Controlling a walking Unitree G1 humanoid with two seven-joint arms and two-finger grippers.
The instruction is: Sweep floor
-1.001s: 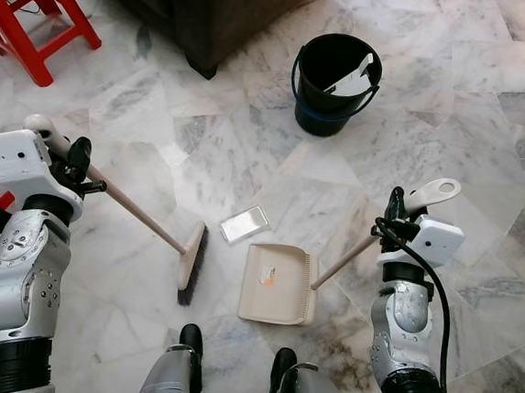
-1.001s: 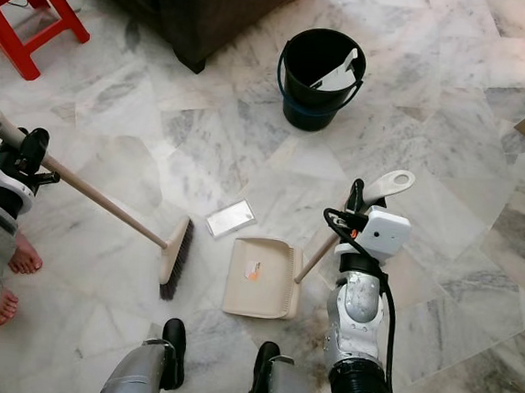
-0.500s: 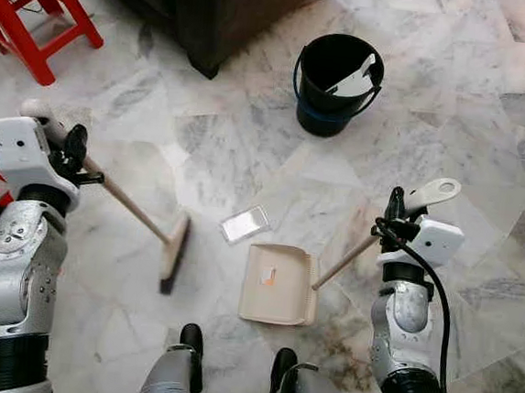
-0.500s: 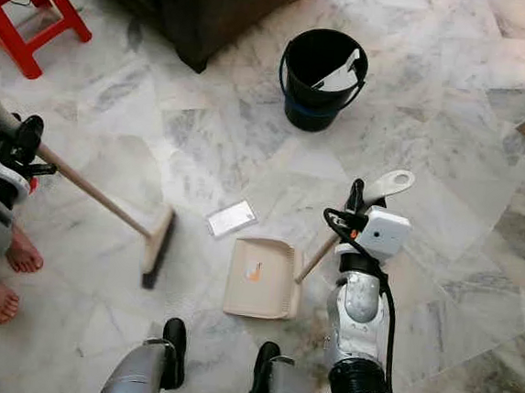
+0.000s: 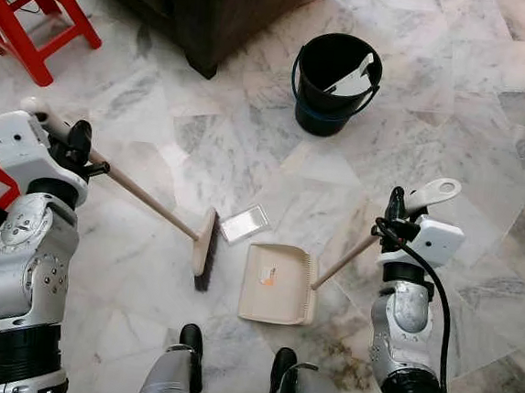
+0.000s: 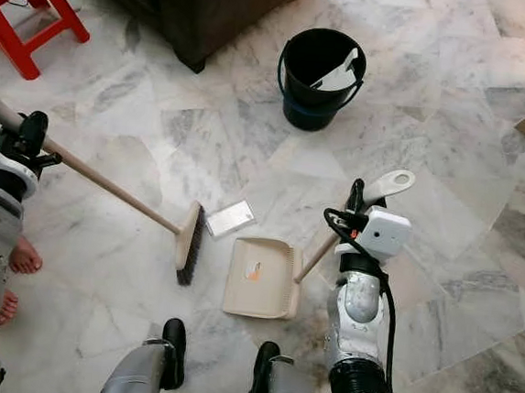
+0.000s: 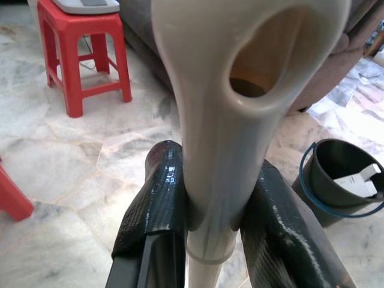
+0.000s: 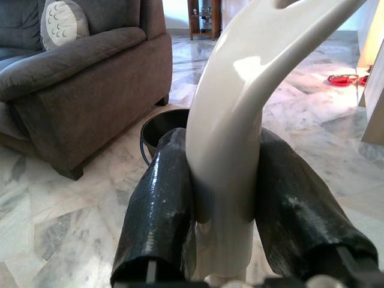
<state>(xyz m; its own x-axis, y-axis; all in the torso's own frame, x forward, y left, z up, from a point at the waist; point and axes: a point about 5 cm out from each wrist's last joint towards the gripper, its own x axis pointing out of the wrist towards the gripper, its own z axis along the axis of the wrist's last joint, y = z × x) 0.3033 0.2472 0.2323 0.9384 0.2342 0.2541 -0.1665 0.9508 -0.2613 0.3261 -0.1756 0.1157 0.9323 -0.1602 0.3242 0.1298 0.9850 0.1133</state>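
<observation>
The left gripper [image 7: 210, 234] has its jaws clamped on the pale plastic grip at the top of the broom [image 5: 147, 203], the handle wedged tight between the two black fingers [image 7: 153, 204]. From there the wooden shaft slants down across the marble floor [image 5: 248, 149] to the head, whose dark bristles rest on the floor just left of the dustpan [image 5: 278, 283]. Over on the other side, the right gripper [image 8: 225, 198] is closed around the dustpan's own long handle, its white hooked end sticking up past the jaws, and the beige pan sits flat on the floor between the two arms, mouth toward the bristles, with an orange-and-white sticker stuck on it. A small silvery wrapper [image 5: 244, 223] lies on the floor just beyond the broom head, close to the pan's far corner but apart from both. Farther ahead stands a black bucket [image 5: 337, 82] with a white piece propped inside; a dark sofa [image 5: 224, 9] sits behind it, a red stool [image 5: 35, 11] off to the left. A person's bare feet [image 6: 20, 258] show at the left edge, beside the left arm.
</observation>
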